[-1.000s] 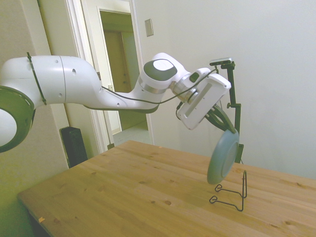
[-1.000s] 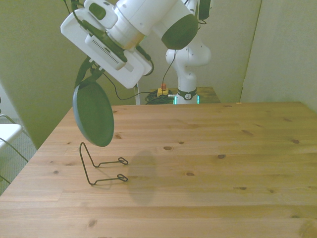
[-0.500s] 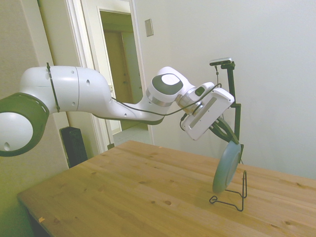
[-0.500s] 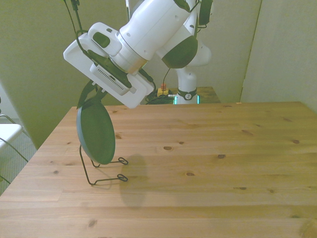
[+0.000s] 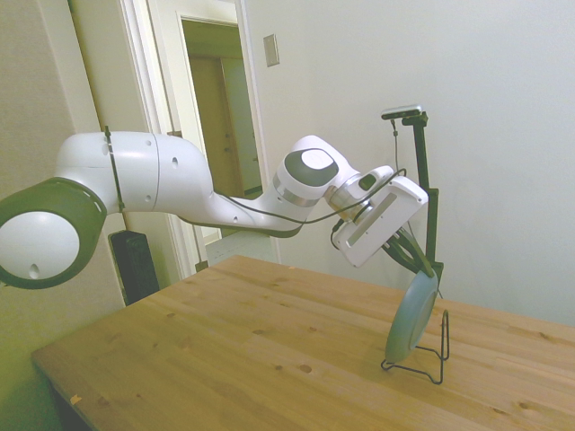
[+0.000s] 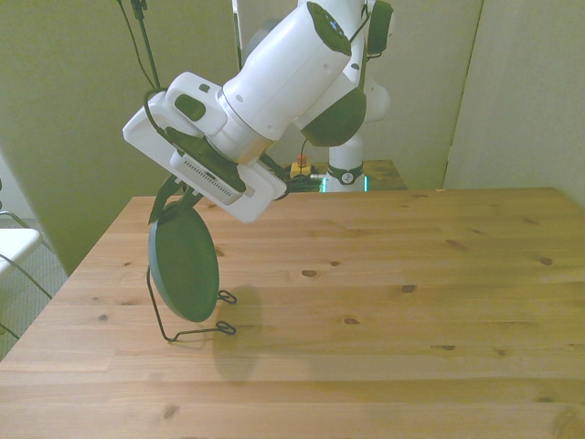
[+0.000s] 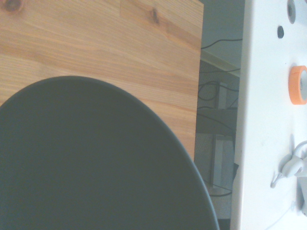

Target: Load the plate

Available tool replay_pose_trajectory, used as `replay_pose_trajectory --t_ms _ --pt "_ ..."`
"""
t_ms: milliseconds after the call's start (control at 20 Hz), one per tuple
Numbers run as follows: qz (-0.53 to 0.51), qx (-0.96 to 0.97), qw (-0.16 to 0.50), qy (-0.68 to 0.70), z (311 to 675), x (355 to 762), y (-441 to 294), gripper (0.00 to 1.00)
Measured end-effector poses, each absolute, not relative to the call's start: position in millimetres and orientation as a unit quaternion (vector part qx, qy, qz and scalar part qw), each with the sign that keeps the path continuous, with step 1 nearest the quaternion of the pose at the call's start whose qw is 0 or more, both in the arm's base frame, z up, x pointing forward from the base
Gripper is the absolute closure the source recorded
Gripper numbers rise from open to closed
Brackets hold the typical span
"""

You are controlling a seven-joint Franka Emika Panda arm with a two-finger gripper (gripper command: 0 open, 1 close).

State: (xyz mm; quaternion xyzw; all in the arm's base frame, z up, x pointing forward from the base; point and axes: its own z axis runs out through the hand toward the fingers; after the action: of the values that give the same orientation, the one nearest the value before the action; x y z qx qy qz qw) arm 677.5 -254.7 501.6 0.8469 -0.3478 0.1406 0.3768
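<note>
The plate point(image 5: 411, 316) is grey-green and round, and it stands almost on edge, leaning slightly. My gripper point(image 5: 420, 266) is shut on its top rim, coming down at a slant from above. In the front view the plate point(image 6: 185, 265) hangs under the gripper point(image 6: 174, 194), with its lower edge down between the base wires of the thin black wire stand point(image 6: 181, 332). The stand's upright point(image 5: 445, 334) rises just behind the plate. Whether the plate bears on the wires I cannot tell. Up close, the plate point(image 7: 96, 158) fills the lower left of the wrist view.
The wooden table point(image 6: 384, 311) spreads wide toward the front view's right. Its edge point(image 6: 82, 265) runs close to the stand on the front view's left. In the wrist view, beyond the table's edge, a white surface carries an orange tape roll point(image 7: 298, 85).
Over the last second the arm came down and carried the plate from above the wire stand into it; the plate's lower edge is now at the base wires.
</note>
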Motion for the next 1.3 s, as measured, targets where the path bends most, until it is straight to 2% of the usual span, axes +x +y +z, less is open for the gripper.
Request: replay_pose_trajectory --t_ms 200,250,1050,1300 --pt "0.135 0.847 0.375 -0.351 495.8 683.8 -252.5 1.0" --pt "0.135 0.847 0.375 -0.351 495.0 684.2 -252.4 0.0" --pt "0.132 0.847 0.374 -0.354 495.9 682.0 -254.0 0.0" --pt "0.133 0.861 0.328 -0.365 533.4 669.1 -229.8 0.0"
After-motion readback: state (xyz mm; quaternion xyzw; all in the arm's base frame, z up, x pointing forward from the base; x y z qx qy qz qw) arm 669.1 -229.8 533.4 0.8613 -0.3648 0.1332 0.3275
